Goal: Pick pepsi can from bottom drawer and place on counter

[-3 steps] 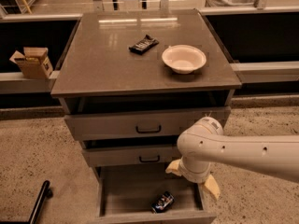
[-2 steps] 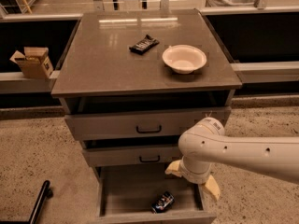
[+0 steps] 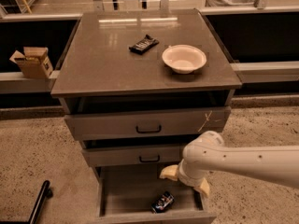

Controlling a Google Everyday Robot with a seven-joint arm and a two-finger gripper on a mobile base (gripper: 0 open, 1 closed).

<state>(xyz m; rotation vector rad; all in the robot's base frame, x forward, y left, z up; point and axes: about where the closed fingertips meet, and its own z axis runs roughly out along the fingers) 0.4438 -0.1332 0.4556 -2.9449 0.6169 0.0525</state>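
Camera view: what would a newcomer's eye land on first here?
The white arm reaching in from the right, its pincer open over the pulled-out bottom drawer, close to the pepsi can lying on its side near the drawer's front. Next, the counter above, carrying a white bowl and a black snack bar wrapper.

Pepsi can (image 3: 162,202) in drawer (image 3: 125,190), beneath fingers (image 3: 168,172)

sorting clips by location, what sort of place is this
Probably an office or lab space: a freestanding drawer cabinet on speckled floor, a cardboard box on a ledge behind. The end effector hangs over the open bottom drawer.
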